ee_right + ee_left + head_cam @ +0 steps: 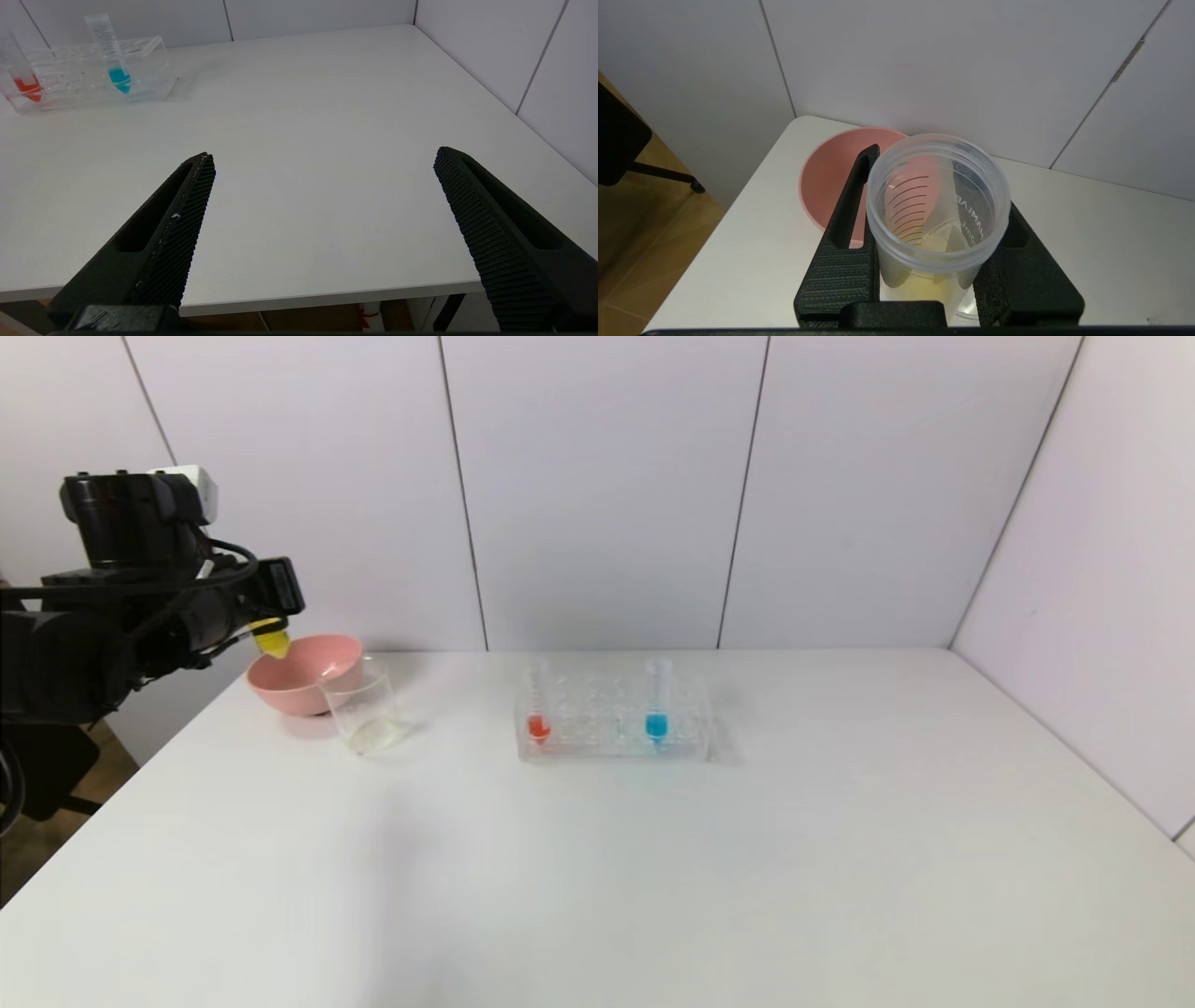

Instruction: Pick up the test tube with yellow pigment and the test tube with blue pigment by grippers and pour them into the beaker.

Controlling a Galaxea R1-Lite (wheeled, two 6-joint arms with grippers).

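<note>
Black ribbed fingers (pixel 840 261) of the left gripper (pixel 266 616) are clamped on the slim clear test tube with yellow pigment (pixel 901 210), one finger on each side of its wall. The tube hangs at the far left of the white table (pixel 653 859), with its yellow end (pixel 272 639) over the near left rim of the round pink bowl (pixel 299 686). Just right of the bowl and touching it in the head view stands the small clear tapered beaker (pixel 366 709), with a pale yellowish film of liquid at its bottom.

Farther right, at the far middle of the table, sits the clear plastic tube rack (pixel 613 733). The slim clear test tube with blue pigment (pixel 657 705) stands upright in its right part, and a like tube with red liquid (pixel 539 707) stands in its left part.

The right gripper (pixel 322 158) hovers low over the near right of the table, well apart from the rack, its fingers spread wide with nothing between them
</note>
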